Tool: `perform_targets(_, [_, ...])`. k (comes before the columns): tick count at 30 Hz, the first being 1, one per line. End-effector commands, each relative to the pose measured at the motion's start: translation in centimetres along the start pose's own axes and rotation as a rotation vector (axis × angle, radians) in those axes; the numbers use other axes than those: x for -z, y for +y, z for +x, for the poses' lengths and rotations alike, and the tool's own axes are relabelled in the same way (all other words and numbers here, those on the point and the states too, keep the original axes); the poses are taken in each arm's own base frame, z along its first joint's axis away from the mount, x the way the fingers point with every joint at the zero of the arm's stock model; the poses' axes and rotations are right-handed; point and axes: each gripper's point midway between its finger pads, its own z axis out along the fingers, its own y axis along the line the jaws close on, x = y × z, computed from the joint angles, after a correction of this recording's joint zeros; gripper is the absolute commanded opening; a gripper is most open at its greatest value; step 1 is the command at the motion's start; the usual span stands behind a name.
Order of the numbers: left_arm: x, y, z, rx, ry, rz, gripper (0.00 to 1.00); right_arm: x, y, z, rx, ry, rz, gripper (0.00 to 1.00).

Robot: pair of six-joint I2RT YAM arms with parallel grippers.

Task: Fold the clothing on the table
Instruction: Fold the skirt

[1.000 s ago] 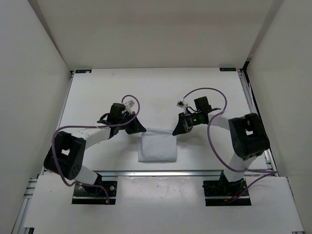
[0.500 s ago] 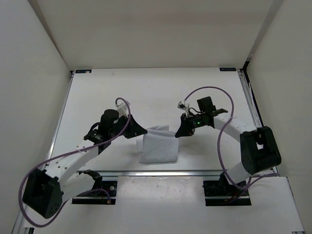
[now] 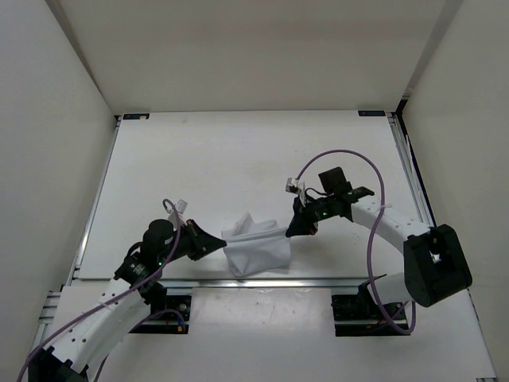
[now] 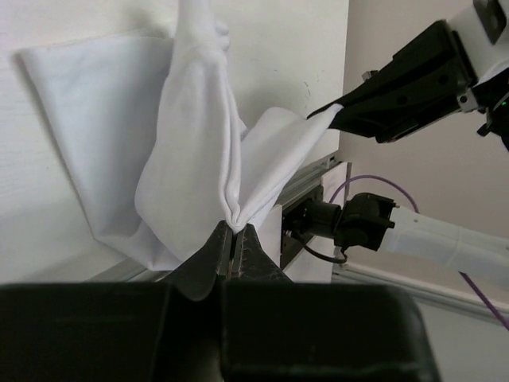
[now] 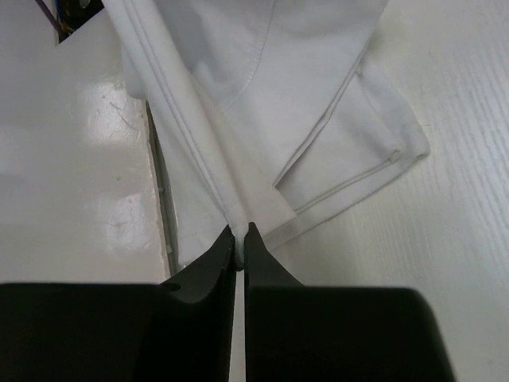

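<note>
The clothing (image 3: 256, 248) is a small white garment, bunched and partly lifted near the front edge of the table (image 3: 238, 151). My left gripper (image 3: 213, 244) is shut on its left corner; in the left wrist view the cloth (image 4: 199, 151) fans up from the pinched tips (image 4: 235, 232). My right gripper (image 3: 291, 231) is shut on the right corner, and in the right wrist view a hemmed fold (image 5: 262, 119) runs into the closed tips (image 5: 239, 232). The lower part of the garment lies on the table.
A metal rail (image 3: 254, 281) runs along the table's front edge just below the garment. White walls (image 3: 56, 119) enclose the left, right and back. Purple cables (image 3: 350, 159) loop over both arms. Both arm bases (image 3: 362, 306) sit below the rail.
Both grippers have carried the garment's far corners toward the front edge. The left arm swung down and left, the right arm drew back slightly. The flat rectangle is now bunched and raised.
</note>
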Motion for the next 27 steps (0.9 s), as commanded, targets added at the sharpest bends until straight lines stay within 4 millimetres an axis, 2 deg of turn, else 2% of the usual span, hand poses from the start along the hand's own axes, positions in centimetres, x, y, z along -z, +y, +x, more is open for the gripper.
perform_targets(1, [0.4,2.5,0.0,0.085,-0.034,-0.064,0.0,0.3,-1.5,1.1,0.067,0.047,0.095,0.0])
perform_targets(5, [-0.1,3.2,-0.3,0.118,-0.047,-0.058,0.0,-0.6,-1.3,0.7,0.106,0.048,0.086,0.0])
perform_targets(11, [-1.4,3.1,-0.1,0.086,-0.008,-0.067,0.0,-2.2,-1.1,-0.2,0.17,0.046,0.092,0.0])
perform_targets(13, [-1.6,3.1,-0.2,0.065,-0.001,-0.075,0.0,-2.6,-2.2,-0.5,0.17,0.043,0.141,0.0])
perform_targets(14, [-1.6,3.1,-0.4,0.068,-0.006,-0.081,0.0,-2.8,-2.3,-0.2,0.147,0.047,0.152,0.0])
perform_targets(16, [-1.6,3.2,-0.9,0.06,-0.014,-0.085,0.0,-3.2,-4.1,0.5,0.089,0.062,0.228,0.0])
perform_targets(17, [-1.6,3.6,-1.2,0.074,-0.023,-0.105,0.0,-3.1,-4.3,0.6,0.072,0.061,0.242,0.06])
perform_targets(18, [-1.6,3.8,-1.5,0.061,-0.028,-0.112,0.08,-3.0,-5.1,0.5,0.038,0.056,0.28,0.31])
perform_targets(19, [-1.4,3.9,-2.2,0.053,-0.05,-0.121,0.27,-2.6,-5.7,0.3,-0.004,0.041,0.295,0.62])
perform_targets(20, [-1.1,3.8,-3.0,0.057,-0.065,-0.142,0.47,-2.3,-6.3,0.2,-0.038,0.03,0.313,0.7])
perform_targets(21, [0.1,3.5,-5.9,0.005,-0.145,-0.19,0.98,-0.6,-8.4,-1.7,-0.116,-0.034,0.402,0.81])
perform_targets(22, [0.3,2.2,-6.6,-0.009,-0.163,-0.167,0.98,-0.6,-8.5,-1.8,-0.117,-0.034,0.403,0.81])
perform_targets(23, [0.8,2.6,-7.8,-0.011,-0.191,-0.192,0.99,0.3,-9.4,-2.6,-0.148,-0.067,0.429,0.8])
perform_targets(24, [1.5,2.1,-9.5,-0.003,-0.233,-0.2,0.99,1.2,-10.2,-3.0,-0.172,-0.087,0.452,0.8])
perform_targets(25, [1.9,1.3,-10.6,-0.006,-0.247,-0.189,0.98,1.7,-10.5,-4.4,-0.157,-0.113,0.451,0.78])
perform_targets(26, [1.9,0.9,-10.6,-0.007,-0.232,-0.174,0.99,2.5,-10.7,-5.6,-0.158,-0.144,0.434,0.76])
perform_targets(27, [1.6,-0.2,-11.0,-0.015,-0.222,-0.156,0.98,3.0,-10.6,-5.8,-0.166,-0.151,0.413,0.75])
